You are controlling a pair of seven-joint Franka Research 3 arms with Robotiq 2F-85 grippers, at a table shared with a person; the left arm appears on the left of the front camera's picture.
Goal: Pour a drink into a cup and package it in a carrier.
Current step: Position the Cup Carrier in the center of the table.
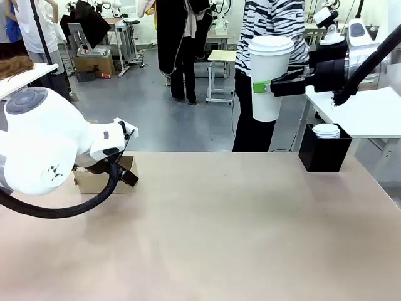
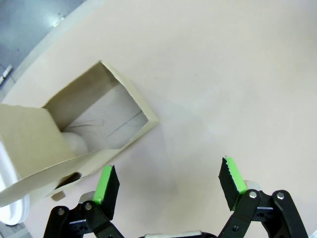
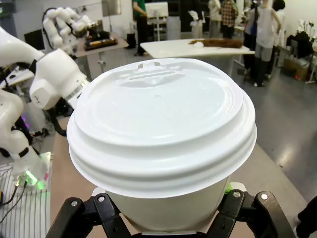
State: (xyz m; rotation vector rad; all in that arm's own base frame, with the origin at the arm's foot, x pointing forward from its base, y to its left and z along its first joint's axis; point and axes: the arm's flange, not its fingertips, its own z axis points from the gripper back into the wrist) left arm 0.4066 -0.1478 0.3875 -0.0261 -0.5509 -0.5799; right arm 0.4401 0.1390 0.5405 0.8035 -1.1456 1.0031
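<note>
My right gripper [image 1: 263, 86] is shut on the cup [image 1: 269, 75], a tall white paper cup with a white plastic lid. It holds the cup upright, high above the table's far right side. In the right wrist view the lid [image 3: 161, 124] sits just above my right gripper [image 3: 166, 218]. The drink is hidden. The brown cardboard carrier [image 1: 94, 182] stands at the table's left edge, partly behind my left arm [image 1: 44, 150]. My left gripper [image 2: 168, 171] hangs open over bare table just beside the carrier [image 2: 133, 96], whose open box faces it.
A black box [image 1: 324, 157] topped with a stack of white lids [image 1: 326, 130] stands at the table's far right corner. Behind the cup is a person in a striped top [image 1: 276, 19]. A white side table [image 1: 369, 113] lies to the right.
</note>
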